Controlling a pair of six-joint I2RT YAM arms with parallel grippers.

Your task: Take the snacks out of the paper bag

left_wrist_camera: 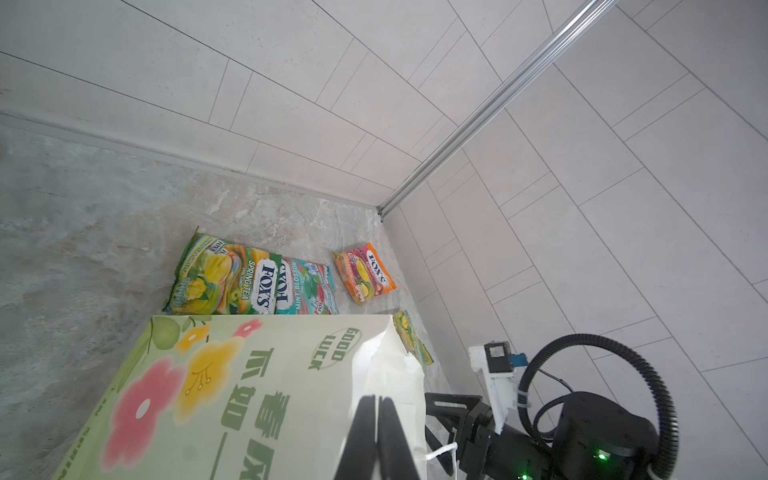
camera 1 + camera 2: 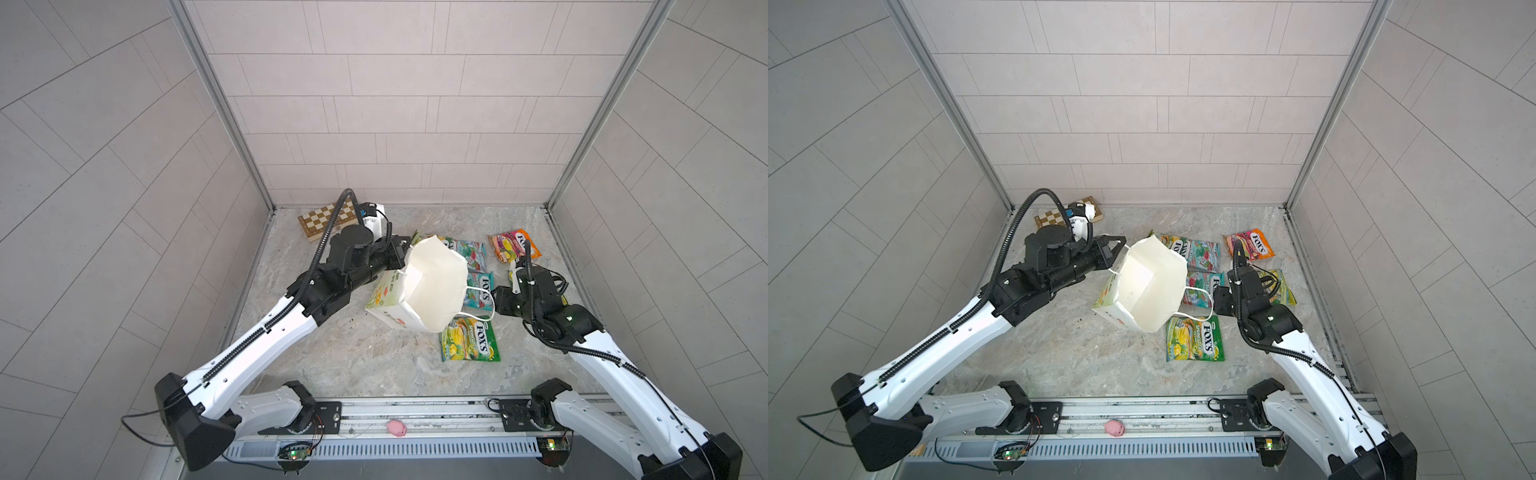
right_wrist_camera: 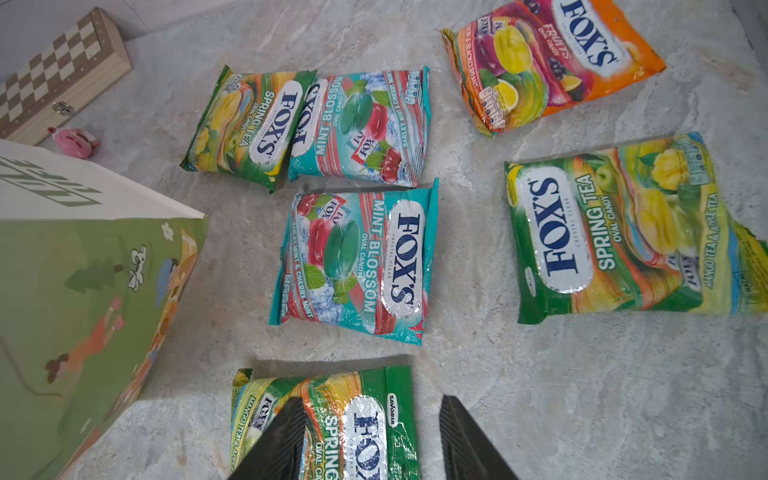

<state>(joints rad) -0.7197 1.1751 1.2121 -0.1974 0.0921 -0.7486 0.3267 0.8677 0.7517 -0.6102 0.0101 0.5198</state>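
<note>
Left gripper [image 1: 377,405] clamps rim of tall white paper bag [image 2: 432,266]; right gripper [image 3: 372,401] open, empty. Risk: tilted bag flops onto glossy FOX'S pkts [image 3: 353,262] if released.

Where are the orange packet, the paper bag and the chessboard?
orange packet [image 3: 552,66]: right wrist view, on its printed front.
paper bag [image 2: 432,282]: in a top view, on its white inner wall.
chessboard [image 2: 318,220]: in a top view, on its chequered top.

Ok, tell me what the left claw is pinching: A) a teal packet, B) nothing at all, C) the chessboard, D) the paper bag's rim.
D: in the left wrist view the left claw is shut on the top rim of the paper bag.
</note>
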